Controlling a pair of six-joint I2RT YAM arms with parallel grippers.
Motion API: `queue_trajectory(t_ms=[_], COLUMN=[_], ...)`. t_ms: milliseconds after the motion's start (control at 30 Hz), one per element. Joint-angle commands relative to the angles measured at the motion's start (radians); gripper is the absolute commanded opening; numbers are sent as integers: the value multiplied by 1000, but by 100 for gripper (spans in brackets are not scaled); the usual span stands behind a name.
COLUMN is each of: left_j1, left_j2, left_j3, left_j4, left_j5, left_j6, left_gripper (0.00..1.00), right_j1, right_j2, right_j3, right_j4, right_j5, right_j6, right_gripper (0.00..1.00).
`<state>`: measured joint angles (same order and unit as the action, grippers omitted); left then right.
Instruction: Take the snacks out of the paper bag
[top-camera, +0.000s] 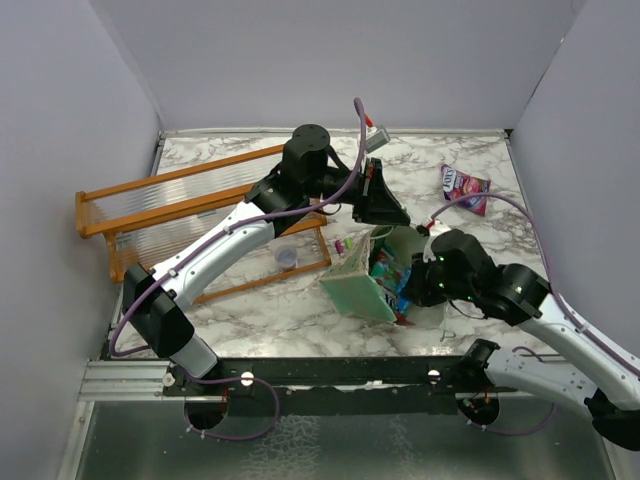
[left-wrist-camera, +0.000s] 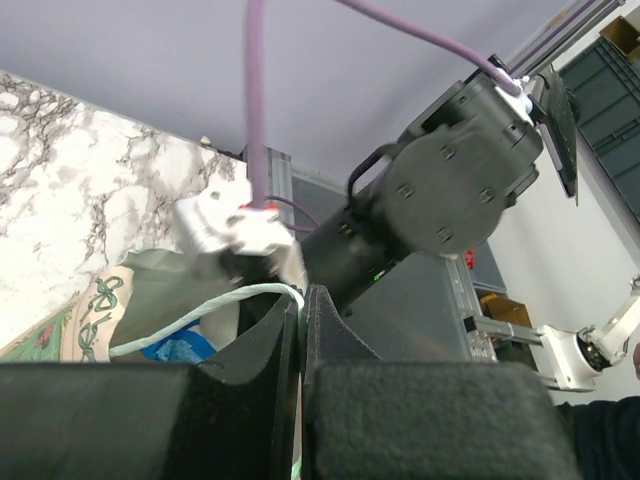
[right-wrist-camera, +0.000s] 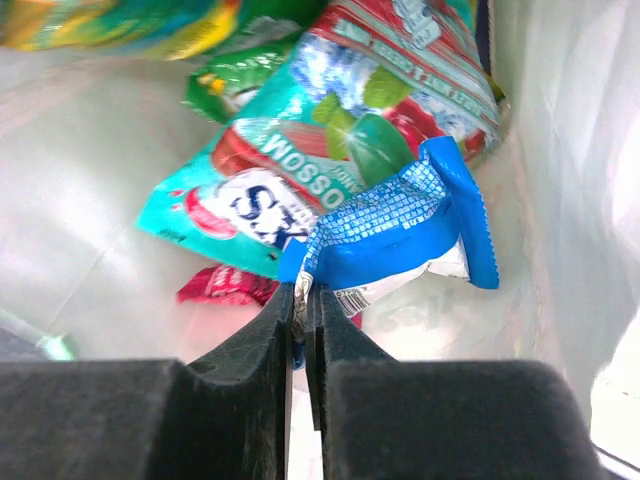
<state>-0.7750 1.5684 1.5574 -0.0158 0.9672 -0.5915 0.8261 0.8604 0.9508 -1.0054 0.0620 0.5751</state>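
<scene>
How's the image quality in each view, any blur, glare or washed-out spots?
Top view: evenly lit and sharp, no glare on the table. Left wrist view: the left fingers fill the bottom, dark and soft; the white connector is blurred. Right wrist view: the blue packet is sharp, the green-yellow packet at the top edge is blurred, and the bag is washed out on the right.

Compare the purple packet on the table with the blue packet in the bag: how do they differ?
The purple packet lies out on the marble table, untouched; the blue packet sits inside the paper bag, its edge pinched by the right gripper. Purple lies flat; blue is crumpled. Both are small shiny snack packets.
</scene>
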Motion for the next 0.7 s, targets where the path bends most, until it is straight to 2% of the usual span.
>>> queue_trajectory(t_ms=[0, 333, 533, 667], left_j1=[-10, -10, -10, -9], left_j2=[-43, -54, -56, -60], left_j3=[-17, -23, -29, -34], left_j4=[38, 22, 21, 23], left_j5=[-18, -28, -32, -35], left_j6=[4, 17, 18, 16], left_gripper=[0, 0, 0, 0], right_j1=[8, 8, 8, 8], right_j2=[-112, -295, -399, -445], right_j3=[13, 72, 131, 166], right_j4=[117, 177, 302, 409], right_j5=[-58, -18, -65, -2], right_j6=[-14, -40, -127, -194], right_gripper=[4, 1, 1, 1])
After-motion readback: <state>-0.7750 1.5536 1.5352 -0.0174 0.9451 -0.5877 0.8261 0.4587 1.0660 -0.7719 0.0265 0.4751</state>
